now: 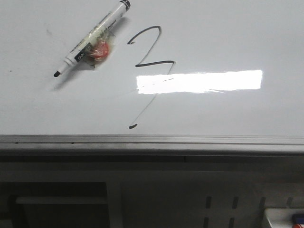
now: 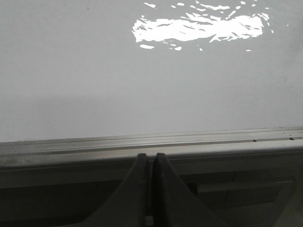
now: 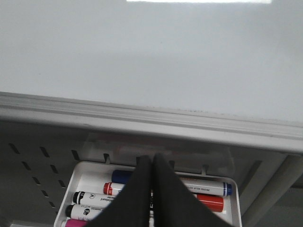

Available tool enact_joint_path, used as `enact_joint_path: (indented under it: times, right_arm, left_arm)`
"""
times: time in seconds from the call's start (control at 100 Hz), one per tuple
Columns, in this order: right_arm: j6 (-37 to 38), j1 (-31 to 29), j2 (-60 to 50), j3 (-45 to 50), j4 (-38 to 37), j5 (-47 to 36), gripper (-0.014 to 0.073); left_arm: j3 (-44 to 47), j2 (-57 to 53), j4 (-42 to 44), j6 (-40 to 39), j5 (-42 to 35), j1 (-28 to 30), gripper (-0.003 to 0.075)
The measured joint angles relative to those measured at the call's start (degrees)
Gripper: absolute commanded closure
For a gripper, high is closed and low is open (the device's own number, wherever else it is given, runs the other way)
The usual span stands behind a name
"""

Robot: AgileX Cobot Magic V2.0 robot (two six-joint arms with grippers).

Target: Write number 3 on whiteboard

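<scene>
Both arms sit pulled back at the board's near edge: the left end effector [image 2: 151, 163] is pinched closed on nothing over the grey rail [image 2: 189, 142], and the right end effector [image 3: 151, 165] is likewise closed and empty above a tray of markers [image 3: 222, 208]. Farther out on the whiteboard [image 1: 237, 38], well beyond both, the number 3 [image 1: 151, 66] looks finished, the uncapped black marker [image 1: 92, 40] lying just beside it. The sensible course seems to be keeping clear of the ink to avoid smudging.

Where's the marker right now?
In the front view the marker lies uncapped on the whiteboard, upper left, just left of the number 3, tip pointing down-left.
</scene>
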Motion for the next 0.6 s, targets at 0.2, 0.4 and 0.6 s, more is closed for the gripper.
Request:
enact_joint_path:
  times: [0.2,0.4,0.6]
  right_arm:
    - [0.0,0.0,-1.7,0.0,-0.6,0.7,0.0638]
    - [0.0,0.0,-9.4,-0.1,-1.1,2.7,0.0638]
    - [0.1,-0.1,-10.0,-0.1,-1.2,2.8,0.0638]
  left_arm:
    - [0.0,0.0,0.0,0.0,0.0,0.0,0.0741]
    - [0.0,0.0,0.0,0.0,0.0,0.0,0.0741]
    - [0.0,0.0,0.0,0.0,0.1,0.0,0.0741]
